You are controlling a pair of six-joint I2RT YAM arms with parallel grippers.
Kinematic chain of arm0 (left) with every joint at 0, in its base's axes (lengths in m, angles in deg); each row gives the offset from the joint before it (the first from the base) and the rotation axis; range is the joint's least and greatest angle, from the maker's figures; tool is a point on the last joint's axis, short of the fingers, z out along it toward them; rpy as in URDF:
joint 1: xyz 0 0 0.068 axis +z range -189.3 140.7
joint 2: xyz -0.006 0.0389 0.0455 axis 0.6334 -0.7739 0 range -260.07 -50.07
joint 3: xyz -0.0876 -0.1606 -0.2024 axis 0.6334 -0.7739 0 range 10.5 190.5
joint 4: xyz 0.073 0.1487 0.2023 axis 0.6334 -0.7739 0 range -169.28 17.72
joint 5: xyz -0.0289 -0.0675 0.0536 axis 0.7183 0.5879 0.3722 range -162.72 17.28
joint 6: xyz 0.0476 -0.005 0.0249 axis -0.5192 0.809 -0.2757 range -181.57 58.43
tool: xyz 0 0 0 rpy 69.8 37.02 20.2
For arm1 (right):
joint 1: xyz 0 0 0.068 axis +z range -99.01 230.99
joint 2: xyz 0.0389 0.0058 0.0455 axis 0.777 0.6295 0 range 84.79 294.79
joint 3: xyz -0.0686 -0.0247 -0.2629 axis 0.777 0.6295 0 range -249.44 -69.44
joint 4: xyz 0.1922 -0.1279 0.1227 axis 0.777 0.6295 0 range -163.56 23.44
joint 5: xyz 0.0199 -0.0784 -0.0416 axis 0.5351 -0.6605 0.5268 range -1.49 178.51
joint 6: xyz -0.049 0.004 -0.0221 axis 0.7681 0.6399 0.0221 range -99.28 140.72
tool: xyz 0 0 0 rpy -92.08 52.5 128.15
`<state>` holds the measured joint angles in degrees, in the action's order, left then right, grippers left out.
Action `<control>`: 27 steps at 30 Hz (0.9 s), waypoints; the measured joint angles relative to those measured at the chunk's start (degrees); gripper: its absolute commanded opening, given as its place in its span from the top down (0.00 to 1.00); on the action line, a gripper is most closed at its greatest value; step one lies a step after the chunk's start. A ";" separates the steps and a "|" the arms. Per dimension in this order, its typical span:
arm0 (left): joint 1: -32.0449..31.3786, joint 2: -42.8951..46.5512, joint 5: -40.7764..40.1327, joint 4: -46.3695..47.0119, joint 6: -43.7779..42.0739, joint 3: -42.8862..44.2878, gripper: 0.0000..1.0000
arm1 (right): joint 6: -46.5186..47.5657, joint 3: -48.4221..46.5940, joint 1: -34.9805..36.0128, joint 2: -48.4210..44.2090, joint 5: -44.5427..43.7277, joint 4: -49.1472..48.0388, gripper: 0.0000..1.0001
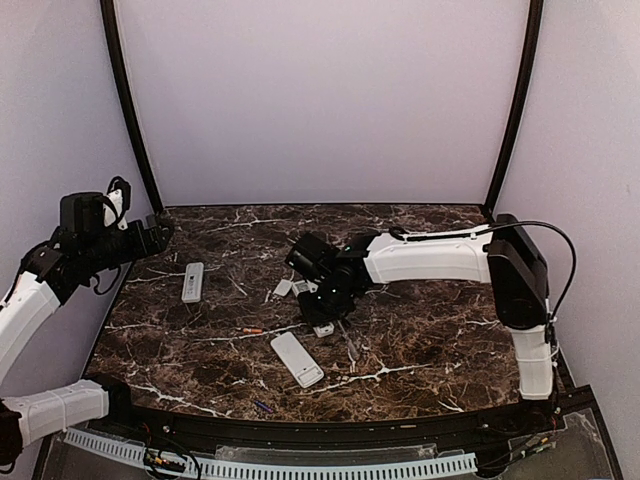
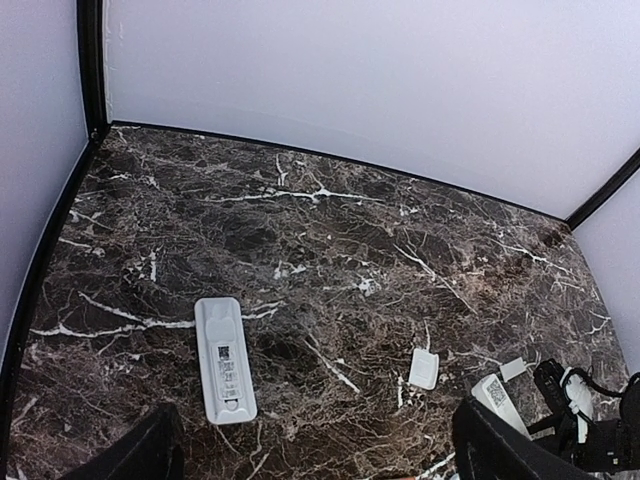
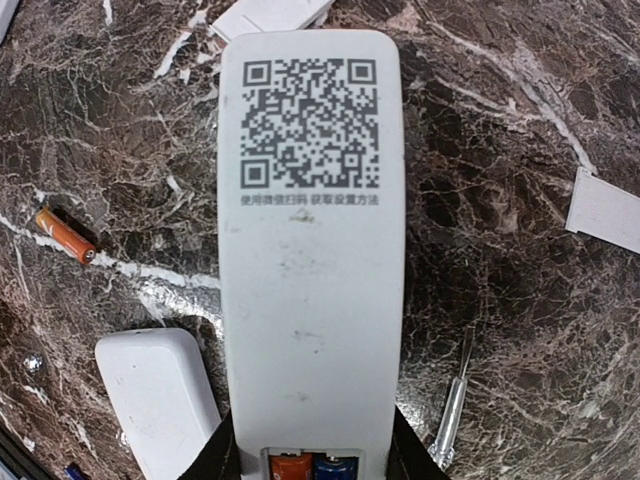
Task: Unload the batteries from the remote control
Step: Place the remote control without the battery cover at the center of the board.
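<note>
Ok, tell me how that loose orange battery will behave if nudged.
The orange battery lies on its side, a smooth cylinder, so it will probably roll. The marble table looks polished, so it may slide too. Likely light, being so small.

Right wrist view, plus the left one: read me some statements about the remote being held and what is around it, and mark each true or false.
1. The right gripper clamps the QR-code remote by its sides. True.
2. That remote's open battery bay is empty. False: an orange cell and a blue cell sit in it.
3. A loose orange battery lies on the table, apart from the held remote. True.
4. The left gripper is shut on a white cover. False: the left gripper is open with nothing in it, and the white cover lies on the table.
</note>
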<state>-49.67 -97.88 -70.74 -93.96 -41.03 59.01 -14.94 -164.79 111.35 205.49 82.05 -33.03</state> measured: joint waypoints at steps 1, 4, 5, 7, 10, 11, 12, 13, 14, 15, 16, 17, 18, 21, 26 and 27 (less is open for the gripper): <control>0.00 0.33 -0.15 0.20 -0.11 -0.48 0.08 | -0.20 -0.13 0.00 0.42 0.02 0.20 1.00; 0.00 0.52 -0.52 0.35 -0.66 -1.07 0.08 | -0.48 -0.33 -0.04 1.44 0.22 0.74 1.00; 0.00 0.52 -0.61 0.44 -0.76 -1.11 0.08 | -0.46 -0.33 -0.04 1.70 0.26 0.90 1.00; 0.00 0.52 -0.72 0.79 -0.96 -1.11 0.08 | -0.44 -0.33 -0.07 2.12 0.44 1.14 1.00; 0.00 0.48 -0.79 1.20 -1.27 -1.11 0.08 | -0.44 -0.33 -0.07 2.54 0.52 1.49 1.00; 0.00 0.46 -0.79 1.31 -1.36 -1.11 0.08 | -0.42 -0.33 -0.07 2.64 0.50 1.57 1.00; 0.00 0.46 -0.79 1.40 -1.44 -1.11 0.08 | -0.39 -0.33 -0.07 2.82 0.50 1.57 1.00; 0.00 0.46 -0.81 1.46 -1.49 -1.11 0.09 | -0.37 -0.33 -0.07 2.97 0.50 1.57 1.00; 0.00 0.46 -0.79 1.46 -1.53 -1.11 0.09 | -0.33 -0.33 -0.07 3.17 0.50 1.60 1.00; 0.00 0.46 -0.81 1.46 -1.55 -1.11 0.09 | -0.24 -0.33 -0.07 3.39 0.50 1.64 1.00; 0.00 0.46 -0.83 1.46 -1.64 -1.11 0.08 | -0.22 -0.33 -0.07 3.63 0.50 1.66 1.00; 0.00 0.46 -0.85 1.46 -1.73 -1.11 0.08 | -0.20 -0.33 -0.07 3.91 0.50 1.68 1.00; 0.00 0.48 -0.87 1.49 -1.79 -1.11 0.08 | -0.17 -0.33 -0.07 4.13 0.50 1.70 0.99; 0.00 0.48 -0.98 1.49 -1.92 -1.11 0.09 | 0.00 -0.35 -0.07 4.57 0.50 1.79 0.94; 0.02 0.48 -1.01 1.51 -1.95 -1.11 0.09 | 0.24 -0.37 -0.07 4.57 0.48 1.84 0.83; 0.02 0.48 -0.98 1.51 -1.95 -1.11 0.09 | 0.28 -0.37 -0.07 4.57 0.50 1.84 0.81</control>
<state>-49.65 -97.40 -71.72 -92.45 -42.98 57.90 -14.66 -165.16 111.28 210.06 82.56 -31.19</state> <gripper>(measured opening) 0.914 0.334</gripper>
